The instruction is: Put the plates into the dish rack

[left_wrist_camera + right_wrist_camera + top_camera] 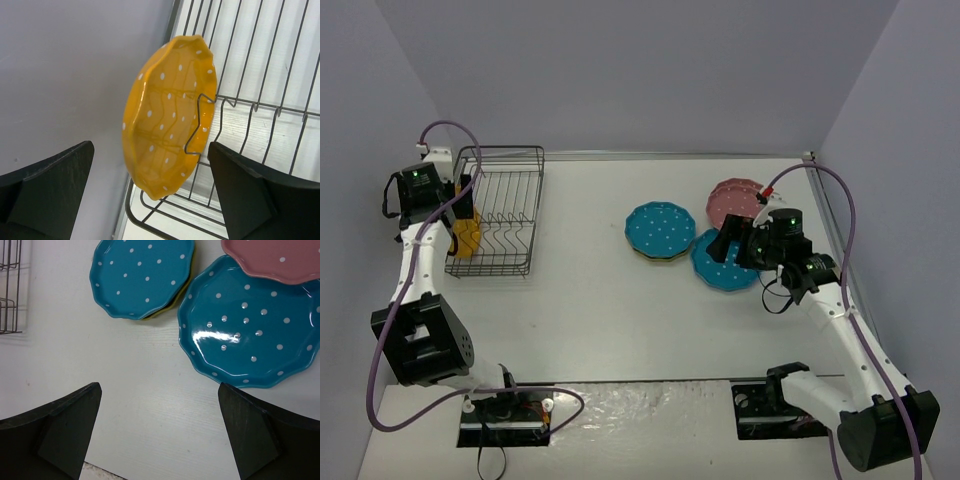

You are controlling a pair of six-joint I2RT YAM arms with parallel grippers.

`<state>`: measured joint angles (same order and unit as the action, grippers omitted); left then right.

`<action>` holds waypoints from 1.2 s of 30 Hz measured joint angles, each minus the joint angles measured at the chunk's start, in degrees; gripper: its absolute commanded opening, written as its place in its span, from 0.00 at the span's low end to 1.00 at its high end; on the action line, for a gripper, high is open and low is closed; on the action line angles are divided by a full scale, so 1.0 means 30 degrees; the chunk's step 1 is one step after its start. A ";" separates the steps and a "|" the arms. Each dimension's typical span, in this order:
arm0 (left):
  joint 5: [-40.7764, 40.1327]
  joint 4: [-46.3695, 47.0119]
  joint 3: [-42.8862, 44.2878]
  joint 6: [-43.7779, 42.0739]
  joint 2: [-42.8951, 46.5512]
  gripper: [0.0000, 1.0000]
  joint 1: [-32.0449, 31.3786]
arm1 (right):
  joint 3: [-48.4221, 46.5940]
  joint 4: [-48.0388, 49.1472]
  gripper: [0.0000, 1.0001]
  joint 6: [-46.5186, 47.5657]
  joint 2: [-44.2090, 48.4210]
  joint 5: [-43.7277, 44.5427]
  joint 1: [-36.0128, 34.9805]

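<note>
black fingers [55,185] of the left gripper [150,150] are spread wide on either side of an orange-yellow scalloped plate with white dots [165,115], which is stood on edge at the left side of the dark wire dish rack [260,105], propped on a prong [200,125] and touched by neither finger. well right of the rack, the right gripper [160,390] is held open over the white table [150,370], just beside a flat teal-blue dotted plate [250,325] overlapped by a pink plate [280,257]. one plate is judged loaded, and picking the next is in hand. a finger must be slid under the teal rim nearest the rack, and that plate drawn clear of the pink one.
</note>
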<state>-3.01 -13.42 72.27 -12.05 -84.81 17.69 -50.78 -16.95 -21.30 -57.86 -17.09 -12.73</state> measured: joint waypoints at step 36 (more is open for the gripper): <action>0.5179 -1.2554 0.1067 1.1545 0.8709 0.97 -0.5467 | 0.2373 0.1014 0.98 -0.6444 -0.1645 0.5321 0.2018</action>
<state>12.52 -51.09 75.47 22.59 -58.68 1.29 -43.66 -13.91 -40.63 -62.79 -1.13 -6.68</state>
